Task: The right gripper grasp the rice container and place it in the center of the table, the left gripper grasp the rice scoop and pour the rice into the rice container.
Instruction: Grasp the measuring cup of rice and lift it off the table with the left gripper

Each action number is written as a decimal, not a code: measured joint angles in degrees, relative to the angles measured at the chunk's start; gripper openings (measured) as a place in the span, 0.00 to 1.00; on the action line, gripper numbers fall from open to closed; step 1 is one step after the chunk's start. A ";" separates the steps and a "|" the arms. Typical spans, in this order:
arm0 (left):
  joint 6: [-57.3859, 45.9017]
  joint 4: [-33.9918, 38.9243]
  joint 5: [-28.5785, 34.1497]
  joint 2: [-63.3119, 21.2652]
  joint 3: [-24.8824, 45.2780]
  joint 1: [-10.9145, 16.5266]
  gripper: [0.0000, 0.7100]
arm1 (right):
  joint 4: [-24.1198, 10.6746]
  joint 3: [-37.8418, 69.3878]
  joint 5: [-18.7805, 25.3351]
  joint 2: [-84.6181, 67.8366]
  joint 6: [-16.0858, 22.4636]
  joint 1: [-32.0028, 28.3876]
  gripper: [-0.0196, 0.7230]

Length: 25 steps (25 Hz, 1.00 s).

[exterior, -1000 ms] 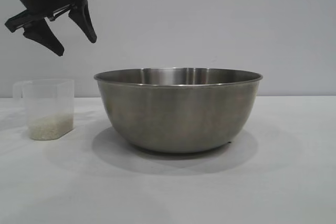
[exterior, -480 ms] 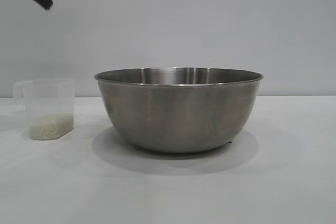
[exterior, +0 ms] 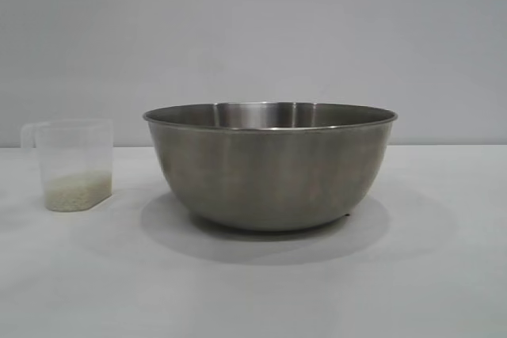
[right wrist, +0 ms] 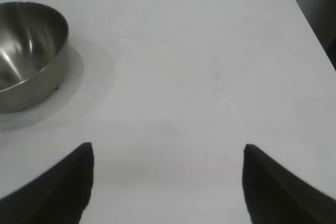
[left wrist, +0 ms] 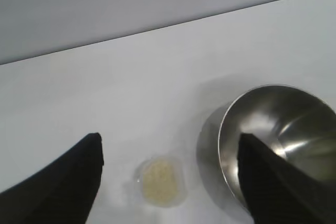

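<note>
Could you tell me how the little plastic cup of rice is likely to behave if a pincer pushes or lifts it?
The cup looks thin and nearly empty, so probably light and easily slid. It stands taller than wide, so a high push might tip it, spilling the rice.

- Note that the left pincer (left wrist: 168, 182) has risen clear of your exterior view; it previously hung above the rice scoop (exterior: 73, 164).
- Its fingers (left wrist: 68, 182) remain spread.

Grey steel bowl (exterior: 269, 168), white table (exterior: 253, 290)
</note>
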 joint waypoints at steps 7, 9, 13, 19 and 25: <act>-2.13 2.86 6.95 -12.25 5.16 0.00 0.67 | 0.00 0.00 0.00 0.00 0.00 0.00 0.70; -2.28 2.86 6.88 -16.39 9.82 0.00 0.67 | 0.00 0.00 0.00 0.00 0.00 0.00 0.70; -2.28 2.51 2.42 -25.40 21.75 0.00 0.67 | 0.00 0.00 0.00 0.00 0.00 0.00 0.70; -2.28 0.28 -12.62 -38.49 39.19 0.00 0.67 | 0.00 0.00 0.00 0.00 0.00 0.00 0.70; -2.28 -0.76 -25.25 -43.11 51.71 0.00 0.67 | 0.00 0.00 0.00 0.00 0.00 0.00 0.70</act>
